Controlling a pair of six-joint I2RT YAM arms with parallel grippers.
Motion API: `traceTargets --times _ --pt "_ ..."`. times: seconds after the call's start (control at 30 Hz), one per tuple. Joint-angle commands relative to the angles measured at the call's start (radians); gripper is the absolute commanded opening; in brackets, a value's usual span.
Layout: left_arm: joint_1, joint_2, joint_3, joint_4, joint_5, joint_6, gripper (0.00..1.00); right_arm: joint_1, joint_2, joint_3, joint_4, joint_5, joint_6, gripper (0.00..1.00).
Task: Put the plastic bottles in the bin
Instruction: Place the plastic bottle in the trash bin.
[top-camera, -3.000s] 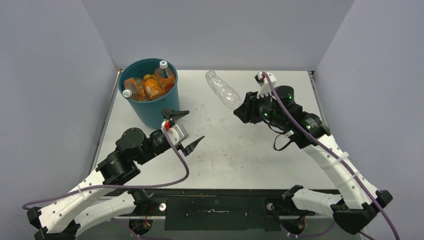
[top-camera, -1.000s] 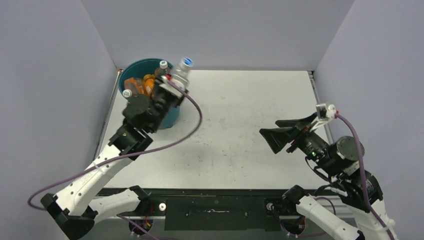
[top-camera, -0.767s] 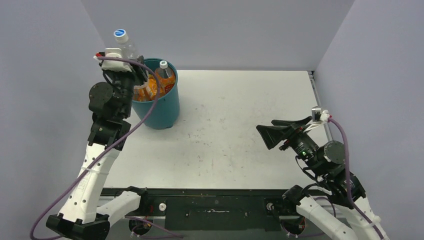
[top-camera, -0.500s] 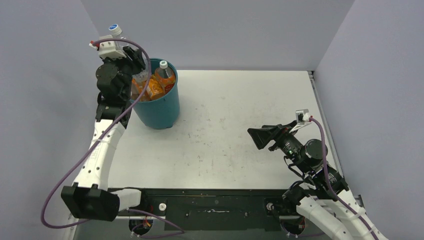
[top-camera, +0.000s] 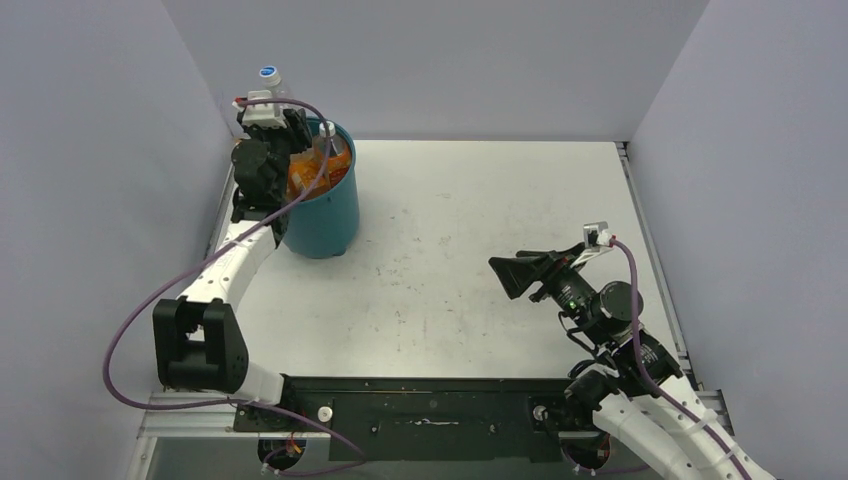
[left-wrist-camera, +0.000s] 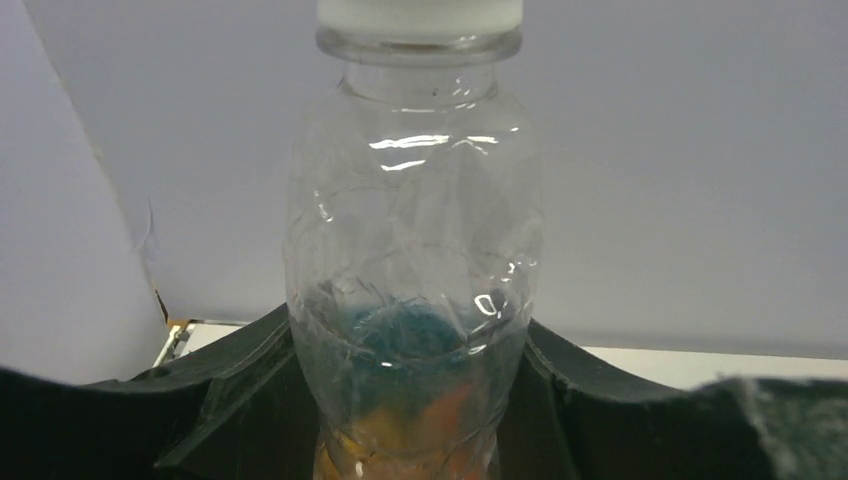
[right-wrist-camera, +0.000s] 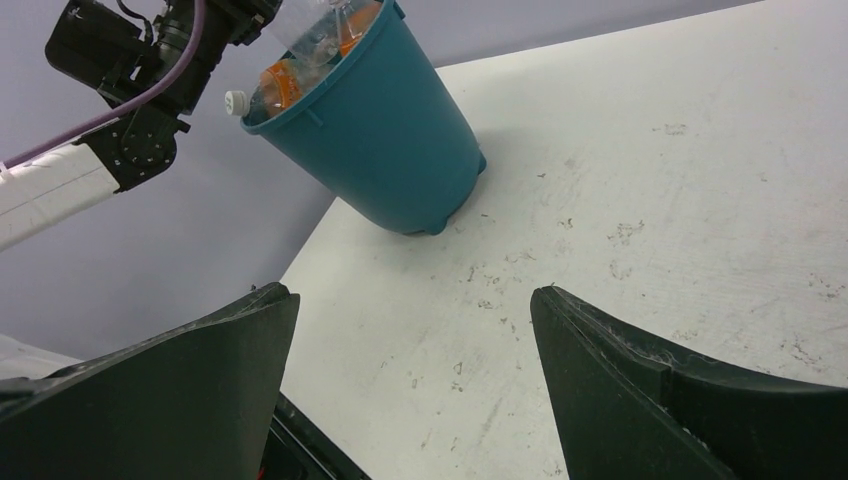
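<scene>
Overhead, the left gripper (top-camera: 288, 122) clamps a clear bottle (left-wrist-camera: 415, 250) cap-up over the bin (top-camera: 320, 215); right gripper (right-wrist-camera: 415, 380) gapes empty, well right of it; labels unreadable

Clear bottle (left-wrist-camera: 415, 250) now in left gripper (left-wrist-camera: 418, 400) above bin (top-camera: 325, 222)

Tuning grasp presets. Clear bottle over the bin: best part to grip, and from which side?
Lower body, from the side, as the left gripper holds it. The clear bottle stands cap up over the bin; the body there is round and fills the jaws, while the shoulder tapers to a narrow neck under the white cap, where a grip would probably slip.
</scene>
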Motion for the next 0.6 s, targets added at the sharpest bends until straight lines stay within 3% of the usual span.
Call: traceTargets --times 0.0,0.13,0.47,0.57 --pt "-0.026 0.038 0.026 0.123 0.010 0.100 0.56 0.005 0.022 0.014 0.071 -0.011 -0.010 0.90" --pt "-0.039 0.035 0.010 0.108 -0.053 0.125 0.76 0.006 0.017 0.027 0.051 -0.005 -0.022 0.90" --pt "-0.086 -0.084 0.018 0.036 -0.146 0.210 0.97 0.005 -0.027 0.034 0.016 0.000 -0.007 0.90" --pt "-0.120 -0.145 0.016 -0.004 -0.188 0.230 0.96 0.006 -0.025 0.046 0.009 0.001 -0.007 0.90"
